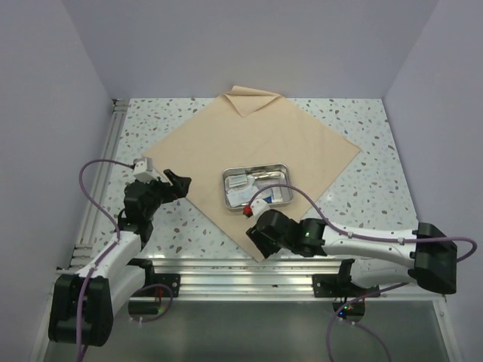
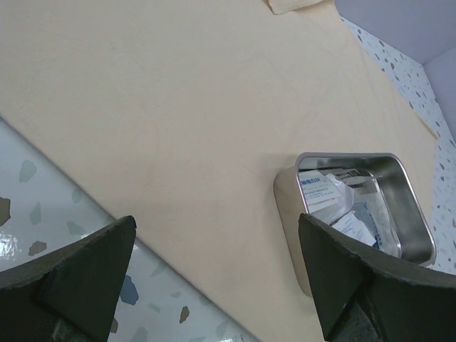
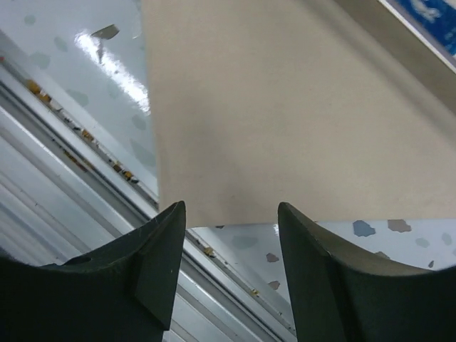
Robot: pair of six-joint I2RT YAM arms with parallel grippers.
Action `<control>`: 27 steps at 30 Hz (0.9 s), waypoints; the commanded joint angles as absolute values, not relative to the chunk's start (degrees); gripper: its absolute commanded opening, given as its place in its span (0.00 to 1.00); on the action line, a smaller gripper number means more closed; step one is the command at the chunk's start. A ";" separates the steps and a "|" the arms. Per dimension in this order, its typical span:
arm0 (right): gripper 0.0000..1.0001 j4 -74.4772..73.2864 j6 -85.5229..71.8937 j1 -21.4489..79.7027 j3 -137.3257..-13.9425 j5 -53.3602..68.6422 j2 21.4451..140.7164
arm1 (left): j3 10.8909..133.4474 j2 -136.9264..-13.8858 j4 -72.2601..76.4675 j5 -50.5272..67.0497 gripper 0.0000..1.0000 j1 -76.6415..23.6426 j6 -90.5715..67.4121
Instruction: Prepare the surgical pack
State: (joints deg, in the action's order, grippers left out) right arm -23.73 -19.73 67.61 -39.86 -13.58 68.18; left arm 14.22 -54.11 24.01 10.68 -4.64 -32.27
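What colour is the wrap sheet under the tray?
The wrap sheet is plain beige-tan; top external view shows it best.

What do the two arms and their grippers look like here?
Both the left arm and right arm have white links, black joints and bulky black bases. A purple cable loops along each. The fingers are matte black, wedge-shaped. A green light shows on the right arm.
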 commanded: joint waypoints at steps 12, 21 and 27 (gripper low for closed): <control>0.56 -17.93 -22.50 79.36 -39.82 -18.46 78.75 | 14.41 -58.80 34.80 22.23 1.00 -4.57 -31.20; 0.41 -18.54 -23.29 79.37 -40.52 -21.71 82.96 | 14.68 -59.85 35.68 23.99 1.00 -4.66 -31.38; 0.00 -20.21 -22.85 79.37 -42.10 -22.15 82.36 | 14.68 -59.50 36.30 24.69 1.00 -5.18 -31.11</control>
State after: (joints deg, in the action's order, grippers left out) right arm -19.81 -22.65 79.22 -40.32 -20.38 83.09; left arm 14.17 -59.72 32.38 22.92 -4.69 -31.90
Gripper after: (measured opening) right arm 0.055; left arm 0.997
